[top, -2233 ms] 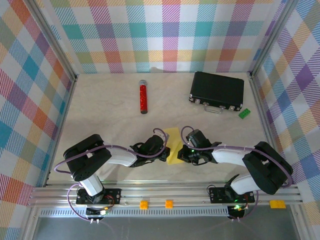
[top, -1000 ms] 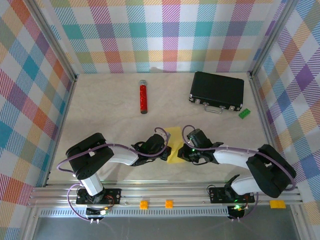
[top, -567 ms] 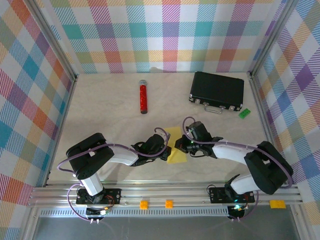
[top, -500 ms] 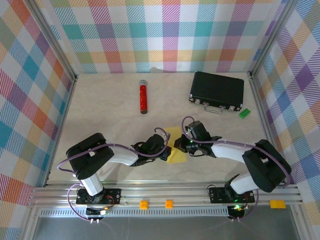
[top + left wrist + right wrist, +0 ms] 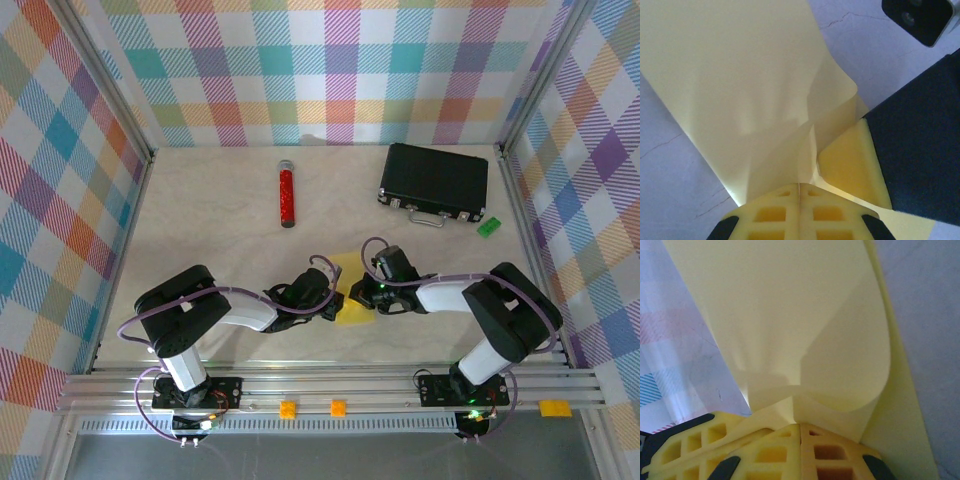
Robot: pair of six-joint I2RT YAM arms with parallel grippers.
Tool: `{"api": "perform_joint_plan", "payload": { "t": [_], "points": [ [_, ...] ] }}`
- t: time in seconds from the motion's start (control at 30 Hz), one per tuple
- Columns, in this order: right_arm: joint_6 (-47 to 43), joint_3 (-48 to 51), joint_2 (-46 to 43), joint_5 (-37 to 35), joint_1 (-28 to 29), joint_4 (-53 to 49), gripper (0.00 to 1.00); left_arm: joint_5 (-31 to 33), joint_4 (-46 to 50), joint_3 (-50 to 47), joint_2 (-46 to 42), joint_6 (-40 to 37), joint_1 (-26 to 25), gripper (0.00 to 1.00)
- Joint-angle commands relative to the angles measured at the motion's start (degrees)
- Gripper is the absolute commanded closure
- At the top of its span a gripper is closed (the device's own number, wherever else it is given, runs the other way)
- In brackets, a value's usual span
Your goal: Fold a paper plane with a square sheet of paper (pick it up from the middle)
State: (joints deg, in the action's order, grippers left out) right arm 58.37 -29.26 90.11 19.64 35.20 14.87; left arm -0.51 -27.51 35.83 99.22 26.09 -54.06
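Since a couple of seconds ago the right arm has drawn its elbow in toward the middle. The right pincer [image 5: 364,293] now sits a little farther up the desk [image 5: 210,200], nose to nose with the left pincer [image 5: 334,299], which has barely stirred. Both are clamped tight on the yellow sheet [image 5: 355,315] — it lies at the front middle of the desk, bowed up between them. From above, the two wrists cover the sheet's middle, so its creases are hard to read. Up close, it runs off the top of both wrist views.
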Motion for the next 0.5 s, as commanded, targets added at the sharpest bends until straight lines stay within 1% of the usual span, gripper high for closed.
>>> {"api": "perform_joint_plan", "payload": {
  "t": [0.0,0.07,0.23,0.33,0.47],
  "points": [
    [0.87,1.97,0.29,-0.98,-0.44,-0.66,1.00,-0.63,5.49,-1.20,2.74,0.02,0.63,0.97],
    [0.29,1.01,-1.81,-1.44,-0.66,-2.12,1.00,-0.59,5.66,-1.28,2.86,0.06,0.63,0.97],
    [-2.31,-2.99,-5.02,0.41,-2.59,-5.02,1.00,-0.54,6.22,-1.05,2.92,-0.06,0.63,0.97],
    [-3.40,-4.11,-3.91,0.69,-3.90,-6.47,1.00,-0.72,6.72,-0.61,3.23,-0.37,0.63,0.97],
    [-3.42,-3.51,-0.40,0.32,-3.99,-6.42,1.00,-0.72,6.94,-0.54,3.19,-0.49,0.63,0.97]
  ]
}}
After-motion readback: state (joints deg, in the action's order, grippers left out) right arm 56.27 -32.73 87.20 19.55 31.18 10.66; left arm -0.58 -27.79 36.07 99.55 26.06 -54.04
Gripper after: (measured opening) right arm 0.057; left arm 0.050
